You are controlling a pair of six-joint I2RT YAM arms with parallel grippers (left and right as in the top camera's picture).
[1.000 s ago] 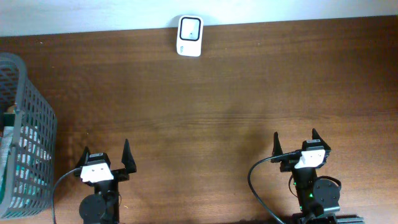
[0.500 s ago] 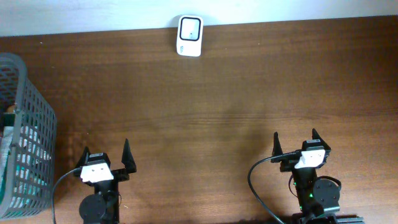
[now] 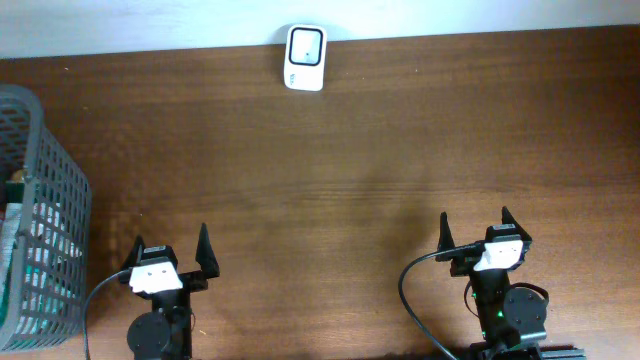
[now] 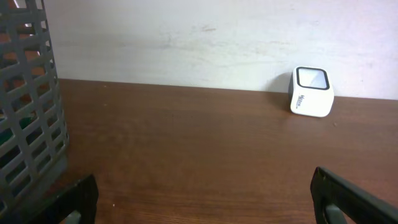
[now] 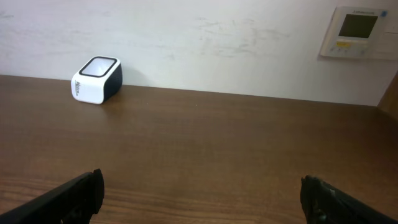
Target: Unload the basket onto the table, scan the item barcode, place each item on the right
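1. A dark brown wooden surface runs up to a white wall along its far edge.
2. A small white box-shaped barcode scanner with a dark glass window stands at the far edge, a little left of that edge's middle, right up against the wall.
3. In the left wrist view the scanner sits at the right of the far edge. In the right wrist view it sits at the left, with its window tilted upward.
4. A grey plastic mesh basket stands at the left edge, toward the near-left corner, and part of it is cut off by the frame.
5. Pale and green packaged goods lie inside the basket and show through the mesh. Which of them bears a barcode cannot be told.
6. The left arm stands at the near edge, just right of the basket. The left jaws are spread wide with nothing between them, and their dark fingers point toward the far edge.
7. The right arm stands at the near edge toward the near-right corner. The right jaws are likewise spread wide and hold nothing, with dark fingers pointing toward the far edge.
8. Both sets of jaws are well apart from the scanner and from each other.
9. A white rectangular wall panel with a greenish display hangs on the wall beyond the far-right part of the surface.
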